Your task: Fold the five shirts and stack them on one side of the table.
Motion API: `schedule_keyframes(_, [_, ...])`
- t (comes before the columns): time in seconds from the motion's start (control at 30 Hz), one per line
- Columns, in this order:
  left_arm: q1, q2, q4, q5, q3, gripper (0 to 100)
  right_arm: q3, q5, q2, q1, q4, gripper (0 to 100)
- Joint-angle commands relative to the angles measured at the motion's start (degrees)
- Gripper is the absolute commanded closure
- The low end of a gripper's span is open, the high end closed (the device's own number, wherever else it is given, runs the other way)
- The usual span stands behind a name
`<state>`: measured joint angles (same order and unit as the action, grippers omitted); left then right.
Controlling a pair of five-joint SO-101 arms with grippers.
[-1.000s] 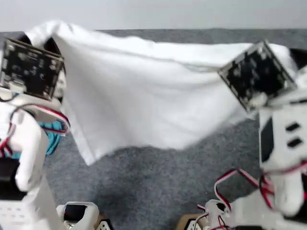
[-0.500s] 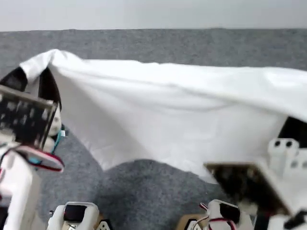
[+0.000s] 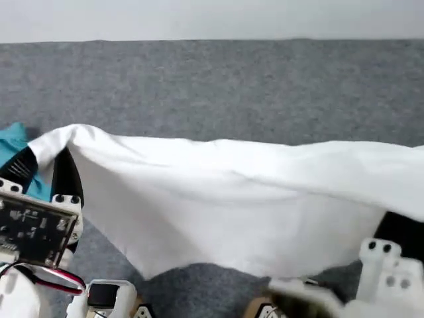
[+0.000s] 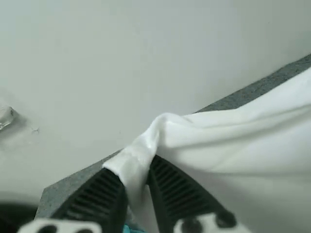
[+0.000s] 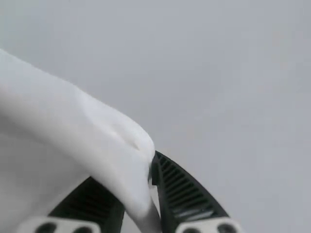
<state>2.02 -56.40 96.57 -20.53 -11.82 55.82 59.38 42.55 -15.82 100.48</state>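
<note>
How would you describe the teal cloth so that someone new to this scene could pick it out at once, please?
Start at the grey table, where a white cloth hangs spread across the front. Follow it to the left gripper pinching its corner; the teal cloth peeks out just behind that gripper, at the table's left edge. It is the only coloured fabric among white and grey.

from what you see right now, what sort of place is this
Probably an indoor robot workbench or lab: a grey felt-like table against a plain white wall, and the left gripper and right gripper each shut on a white cloth held up between them.
</note>
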Motion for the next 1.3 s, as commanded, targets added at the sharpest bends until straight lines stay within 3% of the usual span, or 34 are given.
schedule_keyframes(0.0, [0.18,-0.18,-0.09,-0.26,1.71,100,-7.91,0.35,-0.22,-0.31,1.98,98.7])
schedule_keyframes(0.17, [0.18,-0.44,-4.40,-0.26,13.67,100,-20.75,-1.67,-0.84,-0.04,1.45,98.7])
schedule_keyframes(0.37, [0.18,-0.18,-18.02,-0.18,31.87,100,-40.88,-2.11,-1.54,0.04,-5.23,98.7])
schedule_keyframes(0.63, [0.18,0.00,-45.45,-0.18,58.15,100,-69.10,-1.67,-1.54,0.13,-32.04,98.7])
schedule_keyframes(0.87, [0.18,0.09,-67.25,-0.18,73.63,100,-87.47,0.18,-1.71,5.49,-55.60,98.7])
schedule_keyframes(1.0, [0.09,3.69,-74.99,-0.09,76.97,100,-91.96,0.26,-5.67,6.02,-66.15,98.7])
schedule_keyframes(1.27, [-0.26,27.16,-75.87,-0.09,62.20,100,-81.32,-2.11,-20.70,5.76,-66.42,98.7])
